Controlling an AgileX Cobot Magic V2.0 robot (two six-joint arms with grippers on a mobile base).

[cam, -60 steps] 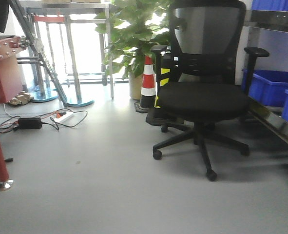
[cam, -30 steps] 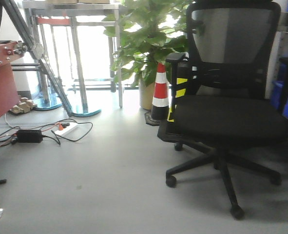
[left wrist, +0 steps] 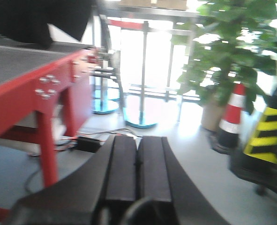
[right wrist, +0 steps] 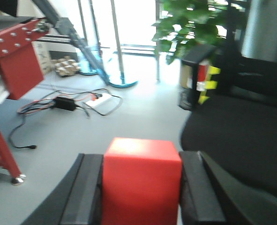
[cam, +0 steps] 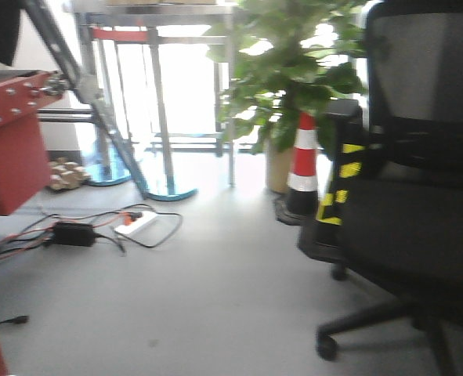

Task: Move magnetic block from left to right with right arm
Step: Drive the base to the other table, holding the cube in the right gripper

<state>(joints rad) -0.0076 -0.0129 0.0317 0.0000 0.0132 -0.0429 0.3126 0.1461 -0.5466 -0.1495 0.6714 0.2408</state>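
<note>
1. Right now my right end effector [right wrist: 142,199] is clamped on the block [right wrist: 142,171], with one dark finger [right wrist: 87,190] pressed against each side face of the red cube.
2. The block sits between those fingers with its top and front faces showing. It is held in the air above the grey floor [right wrist: 143,117], not resting on anything.
3. My left end effector [left wrist: 138,159] has its two flat pads together, meeting along a thin seam with nothing between them.
4. To my left stands a red table [cam: 12,149] with bolt heads along its edge. The left wrist view shows its dark top and one red leg.
5. A black chair [cam: 419,219] fills the right of the front view, close to me. In the right wrist view its seat shows past my right finger.
6. Beside the chair stands a red-and-white cone [cam: 302,160], with a leafy plant [cam: 294,70] behind it.
7. A white power strip [cam: 141,223] and a black adapter [cam: 74,233] lie on the floor between the table and the cone.
8. All three views are blurred.
</note>
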